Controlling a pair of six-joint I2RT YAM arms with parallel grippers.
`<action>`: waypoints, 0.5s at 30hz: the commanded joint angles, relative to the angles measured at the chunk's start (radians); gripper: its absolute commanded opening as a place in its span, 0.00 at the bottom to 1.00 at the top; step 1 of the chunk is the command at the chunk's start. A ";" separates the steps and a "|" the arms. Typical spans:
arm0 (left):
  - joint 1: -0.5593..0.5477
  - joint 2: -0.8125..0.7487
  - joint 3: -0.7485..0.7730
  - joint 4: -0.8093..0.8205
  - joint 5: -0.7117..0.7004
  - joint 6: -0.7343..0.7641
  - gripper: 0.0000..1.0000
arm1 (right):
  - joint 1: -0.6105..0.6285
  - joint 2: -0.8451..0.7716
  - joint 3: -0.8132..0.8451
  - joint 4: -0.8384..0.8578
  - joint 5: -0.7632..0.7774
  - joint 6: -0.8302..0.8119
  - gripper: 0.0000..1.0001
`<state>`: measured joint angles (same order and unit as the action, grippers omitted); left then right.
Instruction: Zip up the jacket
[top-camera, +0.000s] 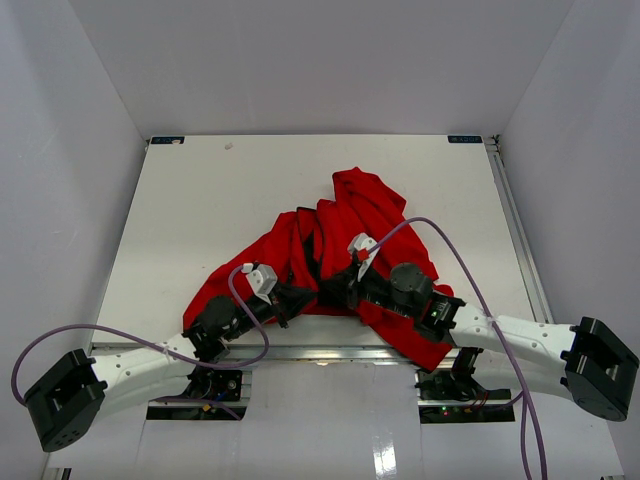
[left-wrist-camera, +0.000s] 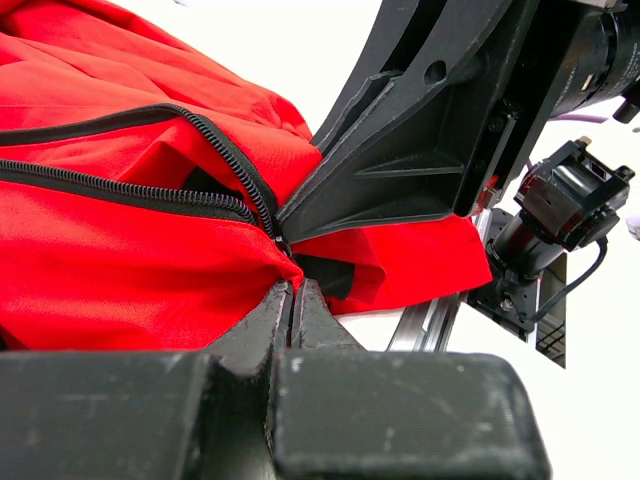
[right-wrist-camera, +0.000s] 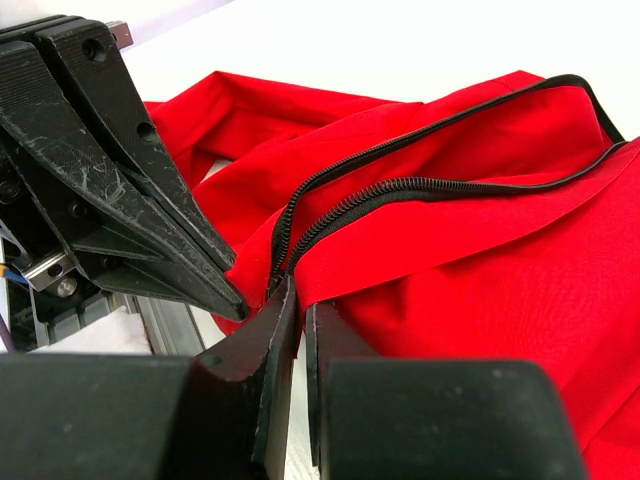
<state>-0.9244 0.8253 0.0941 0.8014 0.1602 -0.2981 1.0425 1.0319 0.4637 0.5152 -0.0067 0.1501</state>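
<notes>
Left wrist view: left gripper (left-wrist-camera: 292, 292) pinches shut on the jacket (left-wrist-camera: 120, 280) hem, apparently anchoring it; right gripper (right-wrist-camera: 298, 306), closed, nips the zipper (right-wrist-camera: 400, 186) base.

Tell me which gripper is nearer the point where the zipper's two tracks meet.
Right, narrowly. The right gripper touches the zipper junction; the left gripper pinches the jacket hem just below it.

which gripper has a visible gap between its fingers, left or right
The right gripper: a thin slit shows between its fingers, whereas on the left gripper they press together, by the zipper of the jacket.
</notes>
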 joint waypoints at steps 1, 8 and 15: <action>-0.010 -0.004 0.020 -0.029 0.147 -0.002 0.00 | -0.007 -0.031 0.064 0.086 0.034 -0.038 0.08; 0.000 0.000 0.004 0.020 0.213 -0.012 0.00 | -0.020 -0.036 0.082 0.089 0.053 -0.047 0.08; 0.022 0.018 0.003 0.050 0.281 -0.026 0.00 | -0.030 -0.059 0.095 0.089 0.027 -0.044 0.08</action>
<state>-0.8939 0.8296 0.0942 0.8400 0.2466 -0.2972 1.0380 1.0040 0.4772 0.4896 -0.0220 0.1366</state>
